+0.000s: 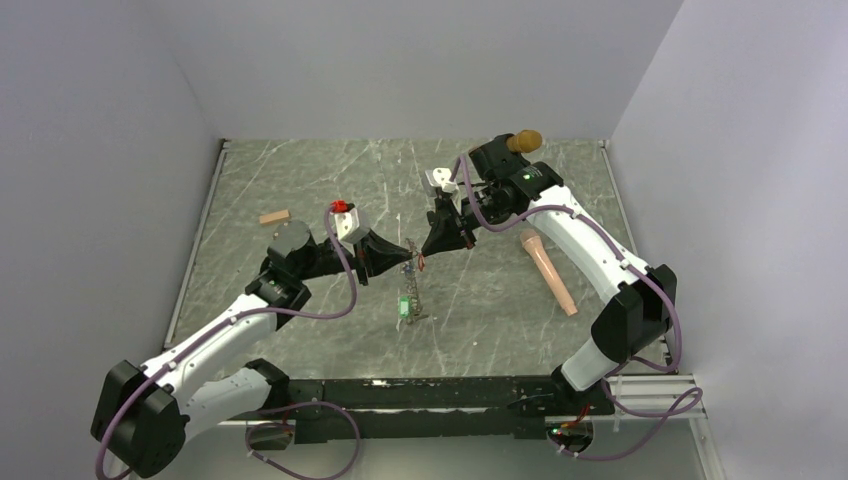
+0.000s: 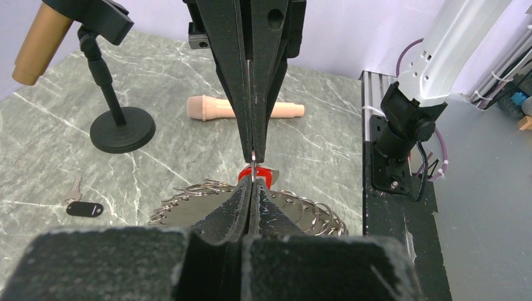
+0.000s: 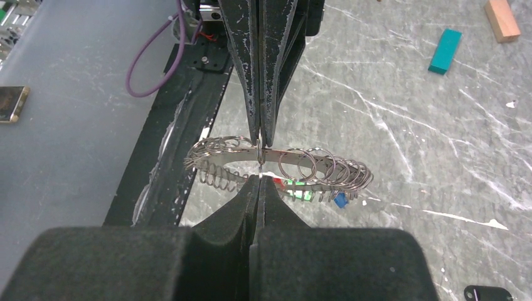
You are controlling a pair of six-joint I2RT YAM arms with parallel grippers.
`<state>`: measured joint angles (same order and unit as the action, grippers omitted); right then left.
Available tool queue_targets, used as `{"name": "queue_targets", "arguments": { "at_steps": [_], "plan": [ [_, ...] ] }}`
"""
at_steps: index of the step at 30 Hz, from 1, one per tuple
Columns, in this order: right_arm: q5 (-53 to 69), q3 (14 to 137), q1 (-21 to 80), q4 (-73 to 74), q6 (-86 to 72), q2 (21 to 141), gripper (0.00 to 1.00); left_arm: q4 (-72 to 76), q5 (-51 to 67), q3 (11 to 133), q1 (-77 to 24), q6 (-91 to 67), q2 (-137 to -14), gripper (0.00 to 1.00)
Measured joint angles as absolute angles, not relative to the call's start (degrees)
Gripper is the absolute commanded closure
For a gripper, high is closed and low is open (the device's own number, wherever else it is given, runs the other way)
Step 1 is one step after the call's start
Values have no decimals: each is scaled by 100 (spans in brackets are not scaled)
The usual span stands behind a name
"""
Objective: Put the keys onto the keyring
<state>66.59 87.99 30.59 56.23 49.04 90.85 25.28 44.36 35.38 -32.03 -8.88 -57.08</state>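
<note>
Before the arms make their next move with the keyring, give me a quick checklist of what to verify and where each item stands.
1. Left gripper shut on the keyring: ok.
2. Right gripper shut on one of the keyring's small rings: ok.
3. Red key threaded onto the keyring: cannot tell.
4. Green key and blue key hanging under the keyring: ok.
5. Every key collected: not ok, a black-tagged key lies loose on the table.
6. Microphone apart from both grippers: ok.
</note>
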Motion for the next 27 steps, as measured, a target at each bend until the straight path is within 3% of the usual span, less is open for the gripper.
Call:
{"name": "queue_targets", "arguments": {
  "at_steps": [27],
  "plan": [
    [6720, 8766, 3048, 5642, 4901, 9085, 100, 2703, 4698, 3538, -3157, -1133, -5887, 100]
  ]
}}
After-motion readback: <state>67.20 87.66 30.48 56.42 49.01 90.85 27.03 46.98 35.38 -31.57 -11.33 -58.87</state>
